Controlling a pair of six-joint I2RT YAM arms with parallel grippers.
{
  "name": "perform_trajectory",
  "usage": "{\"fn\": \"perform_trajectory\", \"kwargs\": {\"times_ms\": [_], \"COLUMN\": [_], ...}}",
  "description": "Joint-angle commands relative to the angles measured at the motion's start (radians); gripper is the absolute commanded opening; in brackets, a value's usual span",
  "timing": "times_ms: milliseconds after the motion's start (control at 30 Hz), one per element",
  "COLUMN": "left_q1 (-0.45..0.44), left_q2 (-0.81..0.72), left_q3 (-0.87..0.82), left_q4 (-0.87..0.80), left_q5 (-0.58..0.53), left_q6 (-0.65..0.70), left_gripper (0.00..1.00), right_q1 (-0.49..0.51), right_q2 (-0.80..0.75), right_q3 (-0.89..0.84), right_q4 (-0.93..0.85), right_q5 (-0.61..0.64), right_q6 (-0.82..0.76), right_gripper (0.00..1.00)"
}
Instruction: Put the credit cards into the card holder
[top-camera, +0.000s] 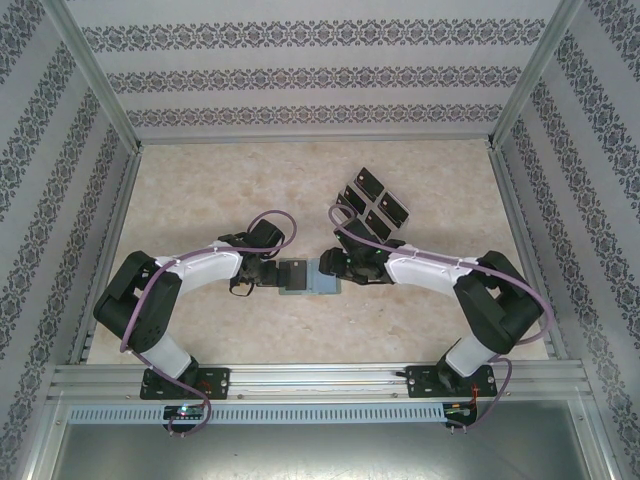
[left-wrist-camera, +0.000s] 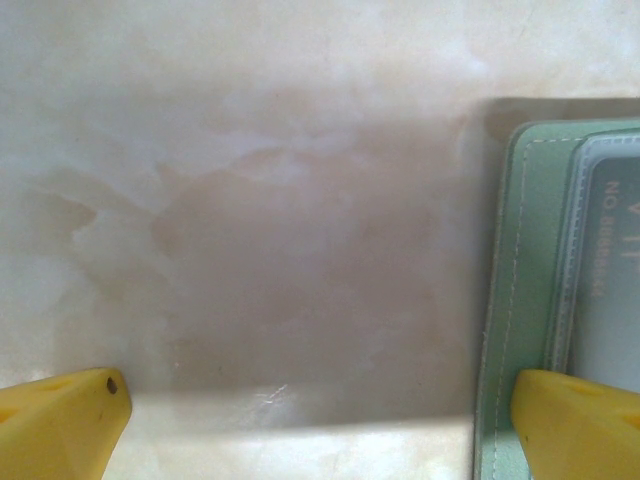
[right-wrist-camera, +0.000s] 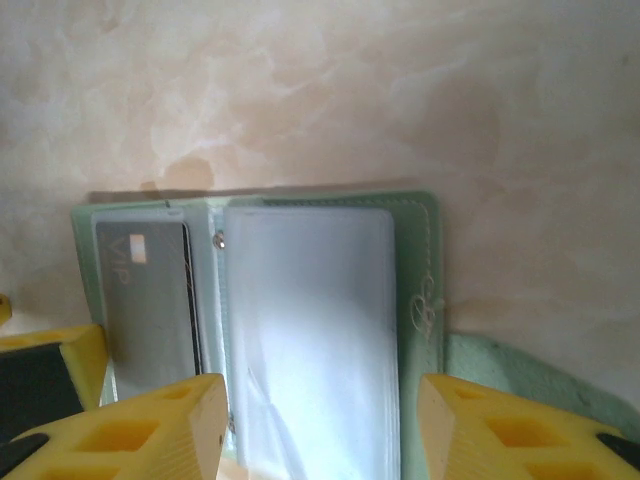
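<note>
1. Beige marbled surface (top-camera: 200, 190) sits inside patterned walls (top-camera: 300, 70).
2. Left hand (left-wrist-camera: 320, 425) is released, its yellow fingers wide apart, one tip over the edge of the card holder (left-wrist-camera: 515, 300). Right hand (right-wrist-camera: 320, 430) is also released, its fingers spread astride a clear sleeve (right-wrist-camera: 310, 330).
3. Card holder lies open and flat mid-surface between both hands. It has a grey-green matte cover with pale stitching.
4. Black credit cards (top-camera: 391, 210) lie in neat rows beyond the right hand, apart from the holder.
5. One dark card (right-wrist-camera: 150, 300) marked "VIP" sits inside the holder behind clear plastic.
</note>
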Motion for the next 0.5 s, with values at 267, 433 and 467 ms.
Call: {"fn": "perform_trajectory", "kwargs": {"times_ms": [267,433,467], "left_q1": [0.006,0.005,0.005], "left_q2": [0.035,0.035,0.035], "left_q3": [-0.029,-0.028,-0.029], "left_q4": [0.029,0.028,0.028], "left_q5": [0.033,0.033,0.033], "left_q6": [-0.011,-0.012,-0.012], "left_gripper": [1.00,1.00,1.00], "right_q1": [-0.003,-0.001,0.000], "right_q2": [0.096,0.095,0.086], "right_q3": [0.042,0.029,0.025], "right_q4": [0.022,0.035,0.035], "right_q5": [-0.031,-0.040,-0.039], "right_q6": [-0.021,-0.014,-0.012], "right_gripper": [0.51,0.49,0.49]}}
